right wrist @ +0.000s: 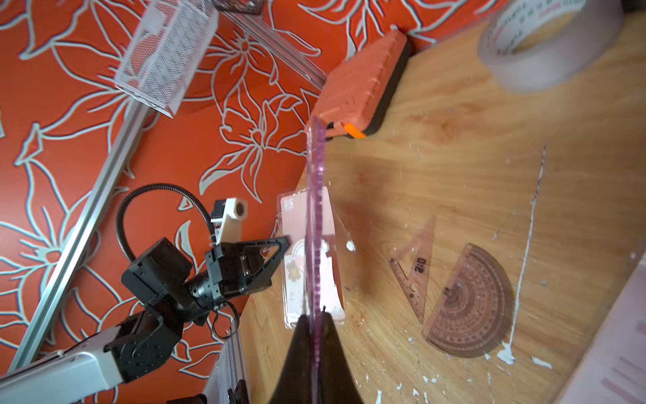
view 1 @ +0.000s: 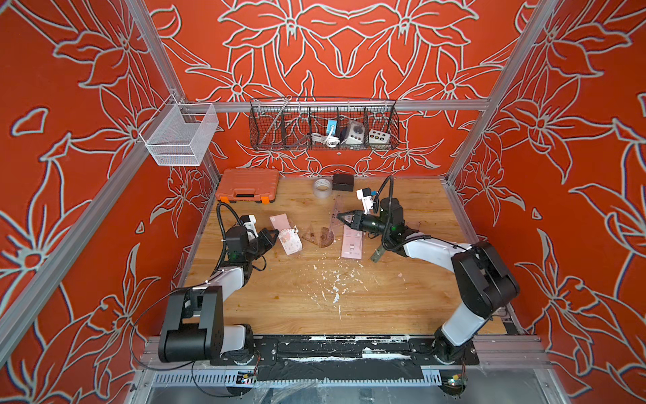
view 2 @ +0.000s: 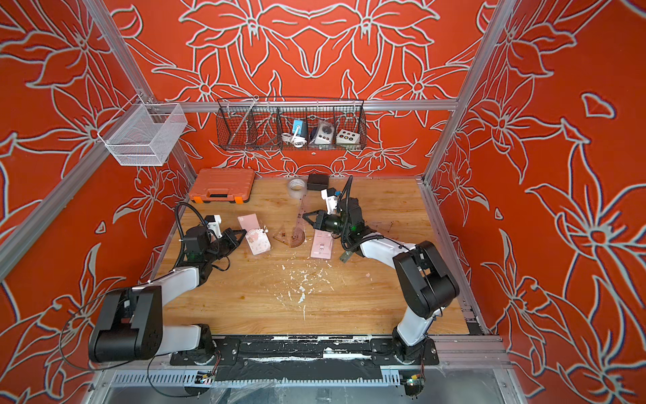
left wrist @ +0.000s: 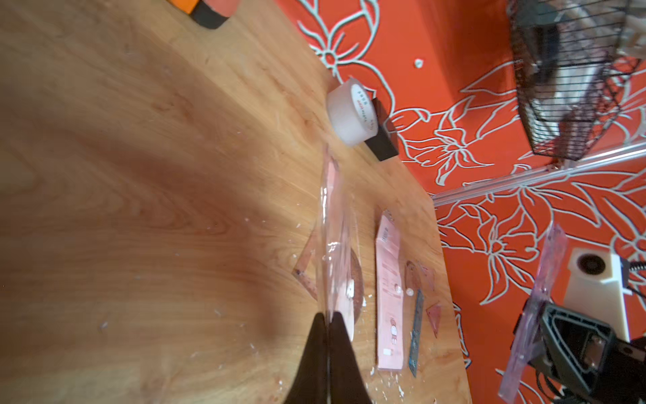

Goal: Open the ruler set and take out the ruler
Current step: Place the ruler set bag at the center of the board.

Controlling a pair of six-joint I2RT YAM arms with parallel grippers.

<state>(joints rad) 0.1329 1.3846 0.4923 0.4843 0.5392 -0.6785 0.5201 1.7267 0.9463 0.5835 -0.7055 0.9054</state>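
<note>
ruler (right wrist: 315, 217) out of its sleeve (left wrist: 336, 217), clamped edge-on in my right gripper (right wrist: 314, 316); left gripper (left wrist: 328, 314) pinched on the sleeve; triangle (right wrist: 416, 269) and protractor (right wrist: 472, 307) lie out too; task looks about done.

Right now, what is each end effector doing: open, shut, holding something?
Left end effector: shut on the ruler set pouch.
Right end effector: shut on the purple ruler.

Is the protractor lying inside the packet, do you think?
No, the protractor lies bare on the table beside the triangle.
</note>
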